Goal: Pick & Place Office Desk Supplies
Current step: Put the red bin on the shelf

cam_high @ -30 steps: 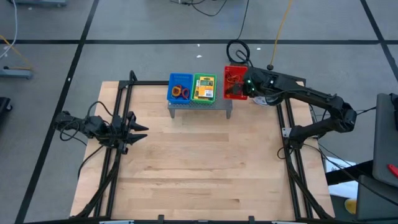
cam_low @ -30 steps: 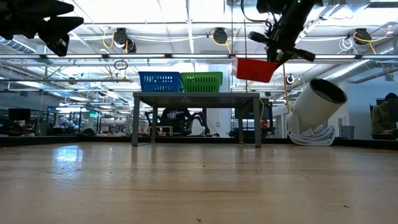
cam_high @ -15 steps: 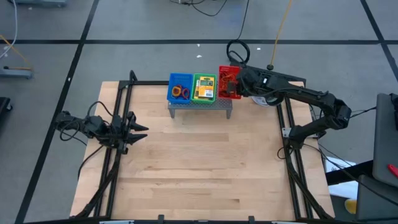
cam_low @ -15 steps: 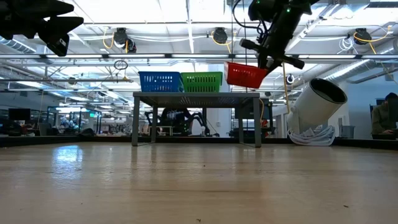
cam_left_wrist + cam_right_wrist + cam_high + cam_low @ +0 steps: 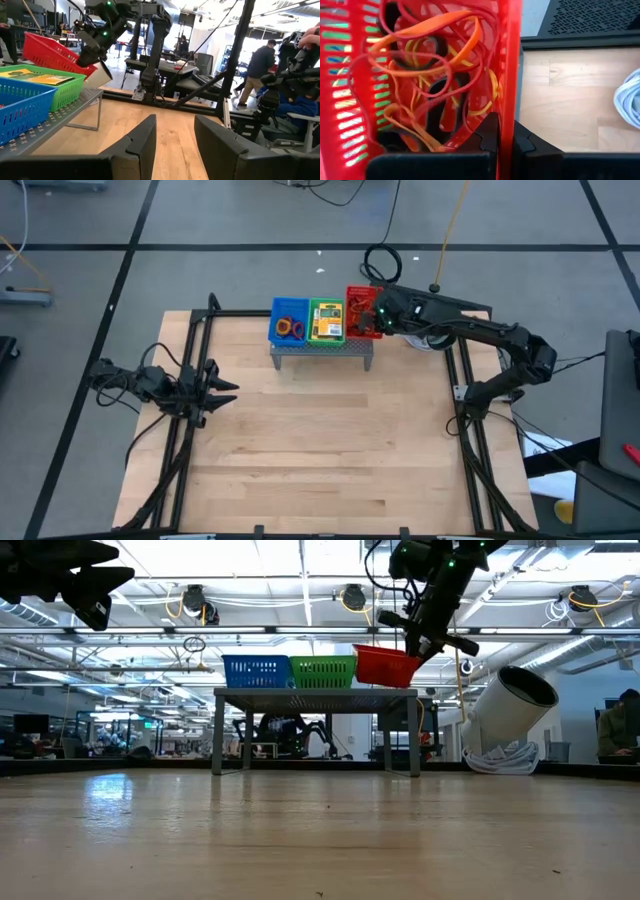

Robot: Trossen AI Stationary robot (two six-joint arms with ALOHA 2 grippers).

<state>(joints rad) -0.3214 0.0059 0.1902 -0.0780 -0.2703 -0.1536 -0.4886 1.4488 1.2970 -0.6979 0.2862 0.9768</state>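
Bare wooden table [image 5: 320,440] fills the near half of the high view, with nothing lying on it. Left gripper [image 5: 222,392] waits over the table's left edge, nothing between its parted fingers [image 5: 142,142]; in the low view it hangs high at the picture's left [image 5: 75,585].

Farther back, the grey perforated shelf [image 5: 322,350] stands on the table's far edge on short legs [image 5: 315,698]. On it, left to right: blue basket [image 5: 289,321] with orange and purple rings inside, green basket [image 5: 328,321] holding yellow packets with green labels [image 5: 37,77], the two baskets touching.

Right gripper [image 5: 380,315] is clenched on the rim of the red basket [image 5: 360,312], which hangs tilted over the shelf's right end, just beside the green basket; whether its low edge touches the shelf cannot be told [image 5: 385,665]. Right wrist view: tangle of orange, yellow and red rubber bands [image 5: 435,80] inside the red basket.

Beyond the shelf's right end, a white round device [image 5: 510,705] with coiled white cable [image 5: 630,105] sits close by the right arm. Past the table, people at workbenches [image 5: 260,60].
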